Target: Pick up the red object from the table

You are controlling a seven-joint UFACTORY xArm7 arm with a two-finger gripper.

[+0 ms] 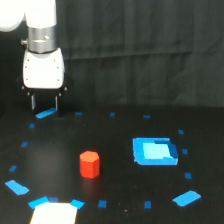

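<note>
Exterior view: one camera looking across a black worktop [115, 150] toward a dark curtain [150, 50] hung behind it.
Red object [90, 164]: a short red-orange hexagonal block standing upright on the worktop, toward the near edge and a little to the exterior view's left of the middle. Nothing touches it.
Blue piece [155, 151]: a bright blue squarish thing lying flat, to the exterior view's right of the red object and well apart from it, slightly farther back.
Tape marks: small blue dots and patches ring the working area. A larger slanted patch [186, 198] sits near the near edge on the exterior view's right; another [16, 187] lies near the left edge.
Pale patch [54, 213]: a whitish sheet or glare at the near edge, just below and left of the red object, with blue tape at its corners. I cannot tell what it is.
Hand [45, 103]: hangs at the far left corner area, well away from the red object, pointing straight down. Its two dark fingers [33, 102] stand apart with a gap between them and nothing in it, tips just above a blue tape strip [46, 114].
Arm: the white wrist housing [44, 70] and a grey collar [40, 40] rise above the hand and out of the top of the view.
</note>
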